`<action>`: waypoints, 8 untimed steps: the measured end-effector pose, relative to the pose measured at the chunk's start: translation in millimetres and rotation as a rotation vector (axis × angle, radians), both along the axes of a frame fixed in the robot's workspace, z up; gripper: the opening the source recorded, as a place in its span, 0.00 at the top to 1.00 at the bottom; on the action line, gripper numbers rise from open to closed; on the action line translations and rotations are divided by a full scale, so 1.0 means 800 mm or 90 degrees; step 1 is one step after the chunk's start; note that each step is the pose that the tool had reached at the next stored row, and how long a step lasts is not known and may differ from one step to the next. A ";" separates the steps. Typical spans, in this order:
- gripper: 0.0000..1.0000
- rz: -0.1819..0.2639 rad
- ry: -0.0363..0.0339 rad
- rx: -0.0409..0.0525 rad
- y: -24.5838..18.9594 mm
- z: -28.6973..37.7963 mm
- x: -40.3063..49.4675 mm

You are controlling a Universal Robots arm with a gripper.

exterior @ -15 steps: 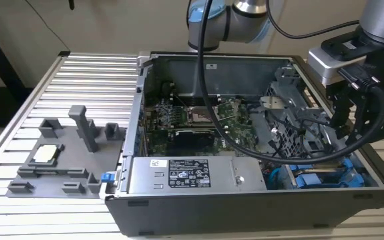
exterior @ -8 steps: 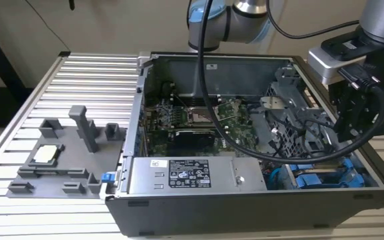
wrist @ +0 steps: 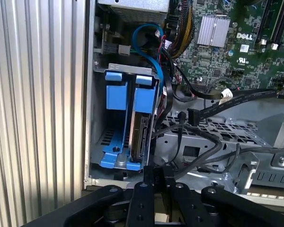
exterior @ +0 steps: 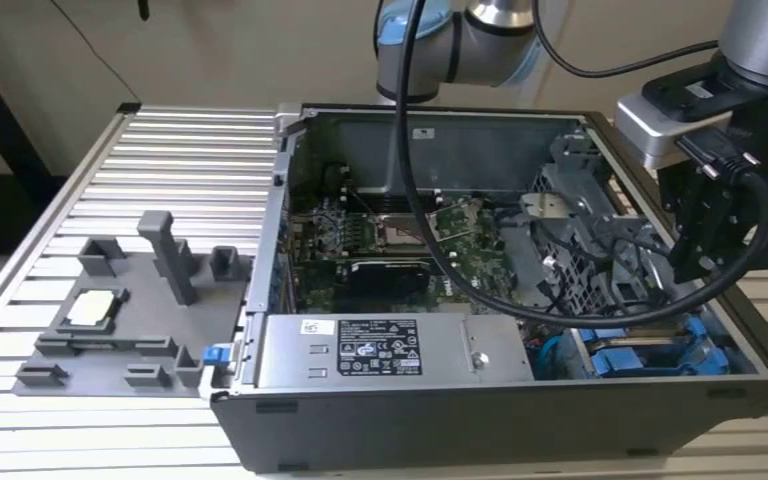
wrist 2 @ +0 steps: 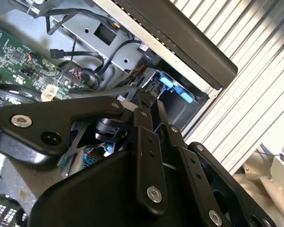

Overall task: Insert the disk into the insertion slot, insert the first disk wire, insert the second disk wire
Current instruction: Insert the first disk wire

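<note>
Inside the case point(exterior: 491, 430), at one corner, disk point(wrist: 140, 137) stands on edge in slot point(wrist: 128, 69) beside another blue carrier point(wrist: 114, 90); gripper point(wrist: 155, 174) near, jaws nearly closed; judged heavy, rigid, shock-sensitive, best held by its carrier's side rails, never the label face.

Place: probably robotics lab | Evidence: slotted aluminium bench point(exterior: 184, 150), opened computer case point(exterior: 491, 425)

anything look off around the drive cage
The disk sits in the insertion slot, but a black cable plug lies loose beside it and looks joined to nothing.
</note>
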State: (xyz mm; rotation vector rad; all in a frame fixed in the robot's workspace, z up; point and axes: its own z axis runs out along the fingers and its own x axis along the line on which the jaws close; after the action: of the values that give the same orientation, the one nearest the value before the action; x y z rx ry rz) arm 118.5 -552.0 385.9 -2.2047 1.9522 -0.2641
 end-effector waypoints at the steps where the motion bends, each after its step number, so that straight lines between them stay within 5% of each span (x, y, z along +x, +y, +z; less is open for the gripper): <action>1: 0.81 0.000 0.0000 0.0000 0.0000 0.0000 0.000; 8: 0.81 0.000 0.0000 0.0000 0.0001 0.0000 0.000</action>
State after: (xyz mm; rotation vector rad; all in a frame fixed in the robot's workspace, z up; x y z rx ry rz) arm 118.5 -551.9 385.9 -2.2047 1.9523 -0.2641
